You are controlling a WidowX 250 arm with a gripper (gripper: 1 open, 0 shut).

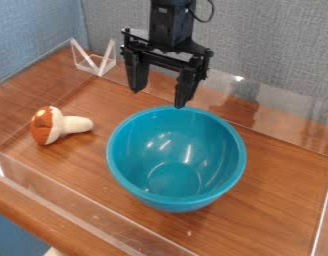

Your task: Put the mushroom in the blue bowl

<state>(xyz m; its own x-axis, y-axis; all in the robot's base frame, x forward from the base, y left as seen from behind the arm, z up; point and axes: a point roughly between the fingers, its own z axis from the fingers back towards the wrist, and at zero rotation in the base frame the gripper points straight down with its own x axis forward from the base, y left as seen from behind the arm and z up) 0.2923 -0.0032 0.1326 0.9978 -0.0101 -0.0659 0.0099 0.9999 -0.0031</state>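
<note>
The mushroom (55, 124), with an orange-brown cap and cream stem, lies on its side on the wooden table at the left. The blue bowl (176, 158) stands in the middle foreground, large, glossy and with nothing inside. My gripper (159, 90) hangs pointing down just behind the bowl's far rim, its black fingers (132, 78) spread wide and holding nothing. The mushroom lies well to the left of and nearer than the gripper, apart from it.
A clear plastic wall (153, 215) borders the wooden table (280, 180) along the front, with more clear panels at the back right. A small white frame (87, 58) stands at the back left. Grey fabric lines the back wall.
</note>
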